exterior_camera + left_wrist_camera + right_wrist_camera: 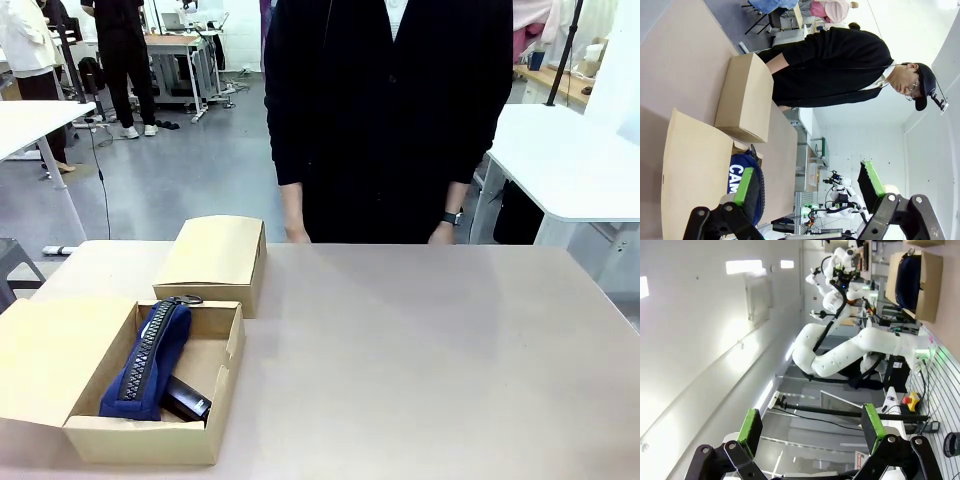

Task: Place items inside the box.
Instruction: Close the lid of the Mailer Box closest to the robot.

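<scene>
You've got the navy pencil case [148,362] lying in the open box [215,385] with a black item [188,399] beside it, left fingers [744,186] apart, right fingers [749,424] apart, both holding nothing.

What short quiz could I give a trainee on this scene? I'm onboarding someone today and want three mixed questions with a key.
1. True or false: the navy pencil case lies on the bare table beside the open box.
2. Multiple choice: the closed cardboard box stands (A) behind the open box, nearer the person; (B) at the table's right edge; (C) on top of the pencil case.
3. Fill in: the left gripper and right gripper both stand ____, holding nothing.

Key: 1 false, it lies inside the open box, with a black item beside it; 2 A; 3 open.
</scene>
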